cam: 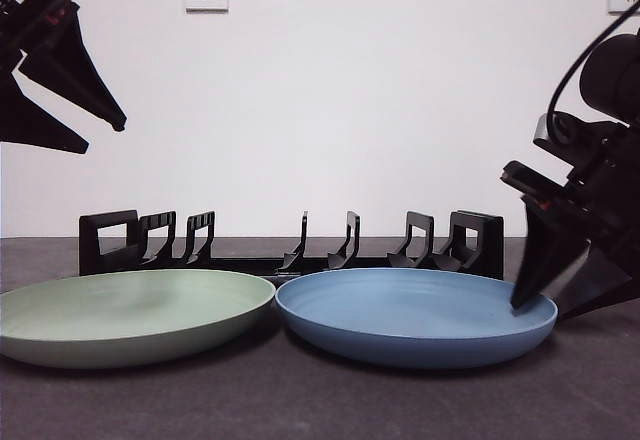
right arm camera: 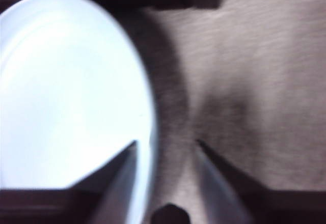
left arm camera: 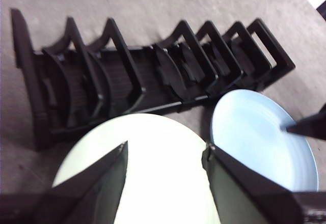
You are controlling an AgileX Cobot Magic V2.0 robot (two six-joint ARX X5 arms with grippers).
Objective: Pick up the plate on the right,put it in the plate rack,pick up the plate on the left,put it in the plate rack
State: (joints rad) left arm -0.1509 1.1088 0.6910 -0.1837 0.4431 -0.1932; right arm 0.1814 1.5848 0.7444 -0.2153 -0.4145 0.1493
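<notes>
**Blue plate not yet lifted; rack empty**

The blue plate (cam: 415, 315) lies flat on the tabletop (cam: 320, 400) toward its right side, just in front of the rack (cam: 290, 245), and its rim meets or nearly meets that of the green plate (cam: 130, 312) lying to its left. Neither plate stands in the rack, so as I judge it nothing of the task is done: both lifts and both placements are left.

My right gripper (cam: 555, 305) is down at the blue plate's right rim with its jaws spread. My right wrist view shows one jaw over the plate's inside and the other over bare tabletop outside, so the rim runs between them, but nothing is pinched. From the front view one jaw tip sits inside the rim, at or just above the plate's inner surface; I cannot tell whether it touches.

My left gripper (left arm camera: 165, 152) hangs high toward the left, well above the green plate, jaws also spread and holding nothing.

To my mind the step in hand is closing my right jaws on the blue rim before lifting.
</notes>
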